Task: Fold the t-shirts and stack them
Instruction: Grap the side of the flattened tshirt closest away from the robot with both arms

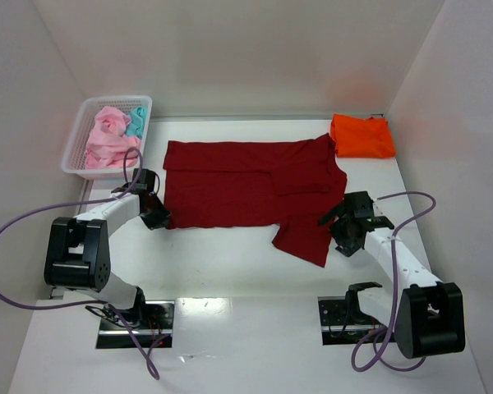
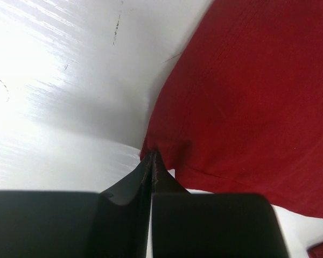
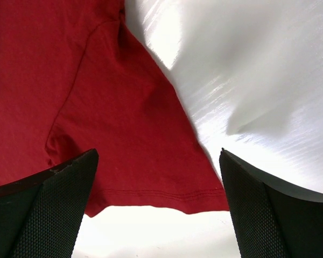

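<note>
A large dark red t-shirt lies spread flat across the middle of the table, one sleeve sticking out toward the near right. My left gripper is at its near left corner. In the left wrist view the gripper is shut, with the puckered corner of the red cloth pinched at its tips. My right gripper is wide open beside the sleeve. In the right wrist view the sleeve hem lies between its fingers. A bright orange shirt lies folded at the back right.
A white mesh basket at the back left holds crumpled pink shirts and a teal one. White walls close in the table on the left, back and right. Purple cables loop from both arms.
</note>
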Controlling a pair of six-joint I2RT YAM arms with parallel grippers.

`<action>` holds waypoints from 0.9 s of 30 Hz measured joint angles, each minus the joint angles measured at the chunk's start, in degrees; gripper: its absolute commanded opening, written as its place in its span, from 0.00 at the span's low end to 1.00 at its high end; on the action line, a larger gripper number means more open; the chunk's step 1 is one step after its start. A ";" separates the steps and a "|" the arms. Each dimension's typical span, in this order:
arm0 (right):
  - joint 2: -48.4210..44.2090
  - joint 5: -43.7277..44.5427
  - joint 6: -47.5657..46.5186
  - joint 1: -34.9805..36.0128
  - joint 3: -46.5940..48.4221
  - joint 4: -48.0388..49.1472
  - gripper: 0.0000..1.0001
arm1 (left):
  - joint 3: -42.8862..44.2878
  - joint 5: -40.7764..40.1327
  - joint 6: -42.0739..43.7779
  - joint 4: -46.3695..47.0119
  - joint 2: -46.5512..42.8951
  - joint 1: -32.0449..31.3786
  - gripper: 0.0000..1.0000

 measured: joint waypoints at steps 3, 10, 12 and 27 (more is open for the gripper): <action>-0.24 -0.11 0.02 0.00 -0.35 0.02 0.89 | 0.00 0.00 0.00 -0.15 0.00 0.00 0.00; 0.66 -0.20 0.39 1.79 -0.55 0.04 0.77 | 0.02 0.28 0.02 -0.22 -0.02 0.00 0.00; 2.34 -0.11 0.39 2.71 -0.52 0.02 0.77 | 0.02 0.57 0.00 -0.24 -0.02 0.00 0.01; 13.16 2.69 1.51 7.04 3.76 -0.66 0.25 | 0.81 0.94 0.00 -0.90 -0.13 0.00 0.02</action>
